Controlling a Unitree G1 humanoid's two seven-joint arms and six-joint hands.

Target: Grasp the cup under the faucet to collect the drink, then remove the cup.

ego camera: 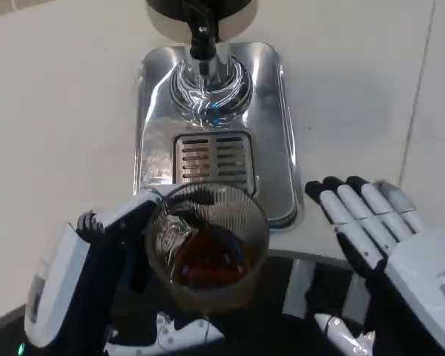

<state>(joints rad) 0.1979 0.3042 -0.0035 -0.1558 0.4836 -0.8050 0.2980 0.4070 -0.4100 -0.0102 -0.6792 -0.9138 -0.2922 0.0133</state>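
Observation:
A clear ribbed cup (208,245) with brown drink at its bottom hangs near the picture's lower middle, held up close to the camera. My left hand (96,274) grips it from the left, fingers wrapped round its side and under it. The cup is off the steel drip tray (271,133) and in front of it. The faucet (202,44) with its black spout stands at the top over the tray's round base. My right hand (382,245) is raised at the lower right with fingers spread, holding nothing, apart from the cup.
The slotted grate (213,159) in the tray lies bare. White table (59,111) spreads left and right of the tray. A dark band of the robot's body (311,297) runs along the bottom edge.

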